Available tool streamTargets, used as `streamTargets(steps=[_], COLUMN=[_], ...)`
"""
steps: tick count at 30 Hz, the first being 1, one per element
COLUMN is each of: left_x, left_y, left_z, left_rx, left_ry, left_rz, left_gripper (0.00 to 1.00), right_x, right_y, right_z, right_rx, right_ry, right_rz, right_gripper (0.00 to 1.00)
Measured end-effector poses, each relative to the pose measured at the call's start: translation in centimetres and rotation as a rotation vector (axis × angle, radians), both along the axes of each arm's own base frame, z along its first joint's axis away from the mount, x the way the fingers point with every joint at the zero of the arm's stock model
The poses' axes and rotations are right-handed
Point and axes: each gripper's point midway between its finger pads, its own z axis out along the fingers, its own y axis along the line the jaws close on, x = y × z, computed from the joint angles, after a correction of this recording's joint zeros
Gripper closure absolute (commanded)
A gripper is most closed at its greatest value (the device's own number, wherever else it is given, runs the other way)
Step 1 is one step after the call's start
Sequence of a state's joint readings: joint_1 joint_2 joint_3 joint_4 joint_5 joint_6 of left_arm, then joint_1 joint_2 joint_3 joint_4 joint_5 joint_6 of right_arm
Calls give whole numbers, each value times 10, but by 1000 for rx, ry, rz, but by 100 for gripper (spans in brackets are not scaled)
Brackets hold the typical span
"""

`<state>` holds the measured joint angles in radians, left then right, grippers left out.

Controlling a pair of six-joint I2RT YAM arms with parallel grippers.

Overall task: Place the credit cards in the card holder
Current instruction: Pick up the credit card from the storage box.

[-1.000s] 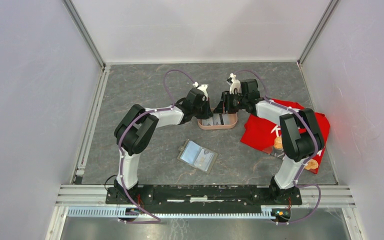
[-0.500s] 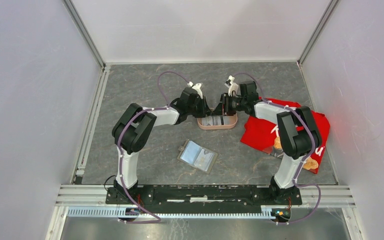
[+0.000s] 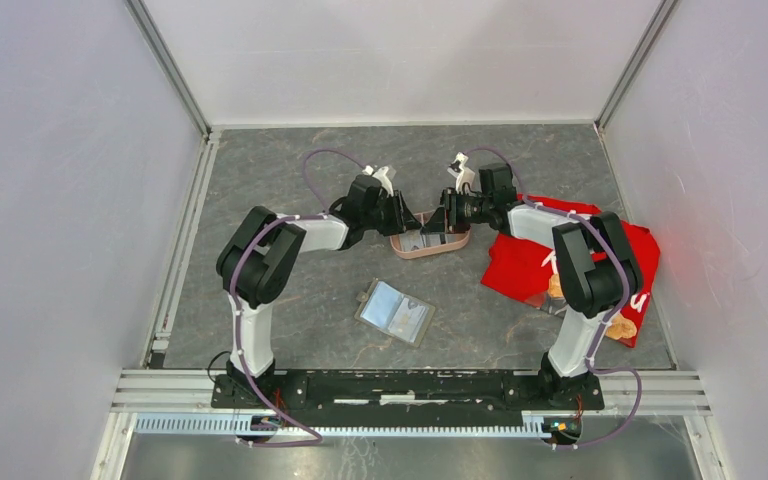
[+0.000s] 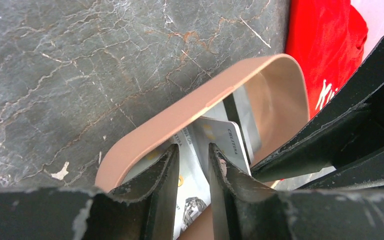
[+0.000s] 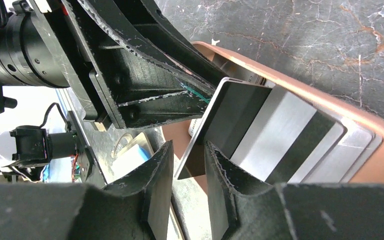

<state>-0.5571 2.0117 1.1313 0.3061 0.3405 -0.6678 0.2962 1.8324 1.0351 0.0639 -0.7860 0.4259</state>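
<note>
A pink oval tray (image 3: 457, 240) holds several credit cards (image 3: 426, 239), silvery with dark stripes (image 5: 290, 130) and whitish with print (image 4: 230, 142). Both grippers reach into it from opposite ends. My left gripper (image 3: 412, 218) is open, its fingertips (image 4: 170, 160) just above the whitish cards. My right gripper (image 3: 438, 222) is open too. One dark-faced card (image 5: 235, 115) stands tilted up on edge, its lower corner in the gap between the right fingers and its top edge against the left gripper's fingers. The card holder (image 3: 395, 311) lies open on the table nearer the arm bases, pale blue inside (image 5: 130, 155).
A red cloth (image 3: 535, 262) lies on the table to the right of the tray, under the right arm, and shows behind the tray's rim (image 4: 180, 117) in the left wrist view. A small orange object (image 3: 620, 326) sits at the cloth's near edge. Grey marbled table, white walls around.
The left jaws have spread apart and the right jaws have narrowed. Both wrists shifted slightly left, and the tray's left end has slid with them.
</note>
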Motion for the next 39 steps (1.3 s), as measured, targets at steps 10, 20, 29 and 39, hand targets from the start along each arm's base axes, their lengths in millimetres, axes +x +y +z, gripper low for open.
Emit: streamTargets(steps=[10, 20, 29, 39], left_x=[-4, -7, -11, -15], left_y=[0, -1, 2, -1], left_z=[4, 8, 14, 19], left_rx=[-25, -40, -99, -181], left_ry=[17, 34, 51, 72], left_rz=[3, 2, 37, 47], left_gripper=[64, 55, 51, 50], right_x=[3, -4, -5, -5], right_y=[-4, -3, -2, -1], right_z=[0, -17, -15, -15], right_rx=[2, 12, 24, 25], right_ry=[-1, 59, 61, 61], right_rz=[-8, 13, 20, 20], right_gripper=[64, 65, 65, 65])
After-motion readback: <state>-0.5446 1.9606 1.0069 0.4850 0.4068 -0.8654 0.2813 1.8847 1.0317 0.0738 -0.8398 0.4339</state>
